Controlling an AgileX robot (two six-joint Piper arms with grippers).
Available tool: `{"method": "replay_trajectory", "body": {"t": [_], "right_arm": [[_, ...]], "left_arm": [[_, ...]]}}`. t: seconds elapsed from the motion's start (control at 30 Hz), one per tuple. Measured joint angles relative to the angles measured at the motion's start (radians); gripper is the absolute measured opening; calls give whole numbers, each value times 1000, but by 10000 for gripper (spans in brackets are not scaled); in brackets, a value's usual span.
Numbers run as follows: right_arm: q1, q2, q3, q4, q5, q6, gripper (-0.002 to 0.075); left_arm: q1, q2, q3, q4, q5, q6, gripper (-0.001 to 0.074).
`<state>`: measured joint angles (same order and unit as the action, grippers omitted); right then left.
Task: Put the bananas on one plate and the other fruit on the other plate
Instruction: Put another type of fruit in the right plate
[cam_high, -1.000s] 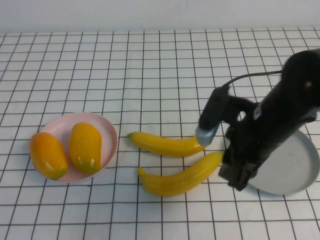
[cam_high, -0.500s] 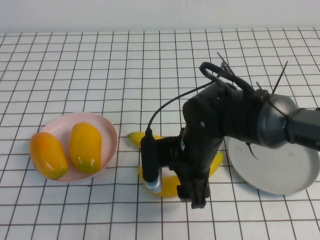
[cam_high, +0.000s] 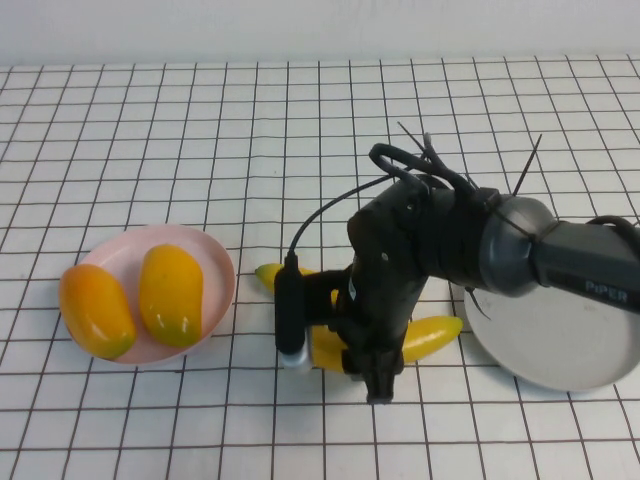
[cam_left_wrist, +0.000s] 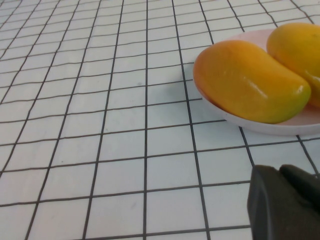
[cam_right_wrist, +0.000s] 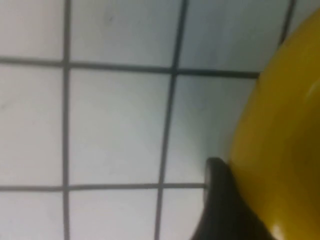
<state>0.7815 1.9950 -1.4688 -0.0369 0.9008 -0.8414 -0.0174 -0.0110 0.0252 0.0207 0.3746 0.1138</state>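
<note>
Two bananas (cam_high: 430, 335) lie at 9 o'clock of the grey plate (cam_high: 560, 345); right gripper (cam_high: 372, 372) has dropped onto the nearer one, fingers closed on it; mangoes (cam_high: 170, 295) rest on the pink plate (cam_high: 215, 255); left gripper (cam_left_wrist: 285, 205) parked beside them, finger spread indiscernible.

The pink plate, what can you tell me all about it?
The round, shallow pale pink plate with a raised rim looks smooth and sits flat on the white gridded table, on the robot's left side. It holds two plump glossy orange-yellow mango-like fruits side by side; one hangs over its edge. The left gripper is nearby, the right gripper at the bananas; neither touches it.
</note>
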Motion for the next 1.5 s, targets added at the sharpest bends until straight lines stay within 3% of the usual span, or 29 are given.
{"method": "replay_trajectory", "body": {"t": [0.33, 0.5, 0.67, 1.03, 1.23, 1.5], "right_arm": [[-52, -146, -142, 25, 210, 449, 323], [-192, -299, 6, 151, 216, 521, 323], [-341, -416, 220, 123, 144, 605, 323], [-560, -399, 314, 93, 66, 629, 323], [-579, -321, 314, 91, -51, 629, 325], [-579, -235, 314, 91, -178, 629, 426]], "left_arm": [[0, 0, 0, 0, 0, 0, -4], [0, 0, 0, 0, 0, 0, -4], [0, 0, 0, 0, 0, 0, -4], [0, 0, 0, 0, 0, 0, -4], [0, 0, 0, 0, 0, 0, -4], [0, 0, 0, 0, 0, 0, -4]]}}
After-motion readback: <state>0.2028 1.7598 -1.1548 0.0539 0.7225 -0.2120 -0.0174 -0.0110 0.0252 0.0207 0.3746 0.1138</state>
